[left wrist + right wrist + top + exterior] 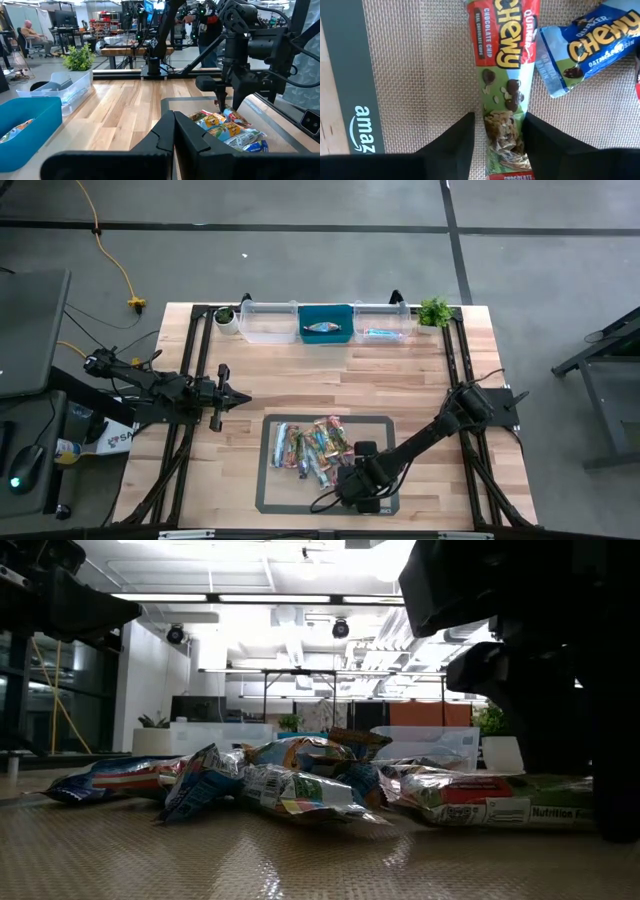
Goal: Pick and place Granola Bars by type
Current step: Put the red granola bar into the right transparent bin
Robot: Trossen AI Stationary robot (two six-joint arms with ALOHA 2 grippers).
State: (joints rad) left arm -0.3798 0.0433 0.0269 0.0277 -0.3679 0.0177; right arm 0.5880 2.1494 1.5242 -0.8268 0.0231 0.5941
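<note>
Several granola bars lie in a heap on the dark mat. My right gripper points straight down at the heap's near right end, open, its fingers on either side of a red-and-green chocolate chip bar that lies flat on the mat. A strip of mat shows between one finger and the bar. A blue bar lies beside it. My left gripper waits shut and level above the table's left side. My right gripper comes from above with its fingers across the chocolate chip bar, near one end of it. One finger stands right at the bar's long edge; I cannot tell whether it touches. The bar lies flat on the mat.
At the far edge stands a row of bins: a clear one, a blue one with a bar in it, and a clear one with a bar. Small plants flank them. Bare wood lies between bins and mat.
</note>
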